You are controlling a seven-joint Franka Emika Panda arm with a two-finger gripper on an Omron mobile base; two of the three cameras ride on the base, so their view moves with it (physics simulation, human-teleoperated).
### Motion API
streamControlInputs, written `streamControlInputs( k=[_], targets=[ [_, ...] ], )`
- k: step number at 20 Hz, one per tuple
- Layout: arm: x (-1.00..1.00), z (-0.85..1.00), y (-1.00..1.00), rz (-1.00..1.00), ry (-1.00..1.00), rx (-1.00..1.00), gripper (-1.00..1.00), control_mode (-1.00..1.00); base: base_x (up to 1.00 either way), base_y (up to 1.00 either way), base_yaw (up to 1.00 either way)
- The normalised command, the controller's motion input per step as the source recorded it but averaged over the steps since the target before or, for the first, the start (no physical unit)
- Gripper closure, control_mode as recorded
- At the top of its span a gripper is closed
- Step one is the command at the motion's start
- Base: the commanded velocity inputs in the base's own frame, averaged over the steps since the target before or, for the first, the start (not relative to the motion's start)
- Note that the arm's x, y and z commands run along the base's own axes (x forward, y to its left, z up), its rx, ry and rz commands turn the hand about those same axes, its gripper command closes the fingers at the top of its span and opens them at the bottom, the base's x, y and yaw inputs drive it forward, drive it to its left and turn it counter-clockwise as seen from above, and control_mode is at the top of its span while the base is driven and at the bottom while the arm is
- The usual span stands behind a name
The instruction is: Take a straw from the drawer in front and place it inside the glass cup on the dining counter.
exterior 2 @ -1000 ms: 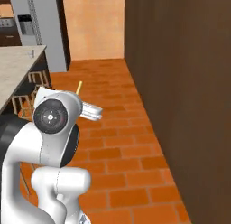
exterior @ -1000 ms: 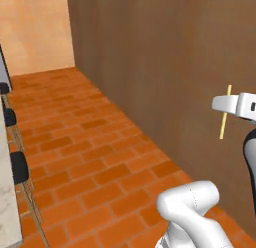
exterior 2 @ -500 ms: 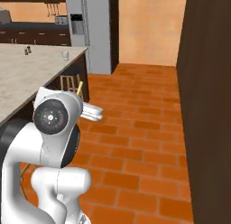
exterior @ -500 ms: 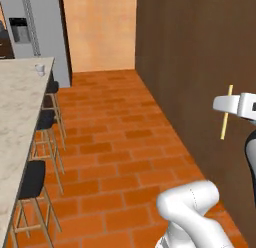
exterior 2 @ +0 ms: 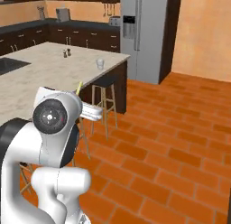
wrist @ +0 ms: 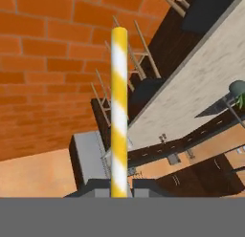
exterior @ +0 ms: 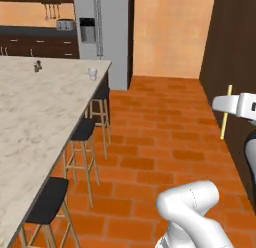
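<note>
One long beige marble table [exterior: 35,122] runs along the left side of the left base view, with a dark brown side below its far end. Beyond the table's far end stands a grey refrigerator [exterior: 102,32], and dark cabinets [exterior: 30,44] line the back wall under a black counter. Orange brick floor [exterior: 155,137] covers the open space between the table and a dark brown wall [exterior: 232,57] on the right. Three black-seated stools [exterior: 82,129] stand along the table's right edge, tucked partly under it.

Near the table's far right corner sits the glass cup [exterior: 92,73], small and whitish, upright and alone; in the right base view the same cup [exterior 2: 100,63] stands close to that corner's edge. Two tiny shakers [exterior: 37,67] stand further left near the far edge, well apart from the cup.

At the right of the left base view the tool [exterior: 231,104] is fully closed on the straw [exterior: 225,112], which it holds about upright, well apart from the cup and above the floor. In the hand view the straw [wrist: 119,112] shows yellow and white stripes and rises from between the finger tips.
</note>
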Motion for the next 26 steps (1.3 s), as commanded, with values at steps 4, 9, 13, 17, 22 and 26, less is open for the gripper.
streamControlInputs(
  k=[4,9,13,17,22,26],
  targets=[
    [0.00,0.00,0.00,0.00,0.00,0.00,1.00,1.00,1.00,-0.55,0.47],
    [0.00,0.00,0.00,0.00,0.00,0.00,1.00,1.00,1.00,-0.59,0.46],
    [0.00,0.00,0.00,0.00,0.00,0.00,1.00,1.00,0.97,-0.65,0.44],
    [0.00,0.00,0.00,0.00,0.00,0.00,1.00,1.00,0.93,-0.70,0.42],
    [0.00,0.00,0.00,0.00,0.00,0.00,1.00,1.00,0.90,-0.72,0.41],
    [0.00,0.00,0.00,0.00,0.00,0.00,1.00,1.00,0.88,-0.73,0.41]
  ],
)
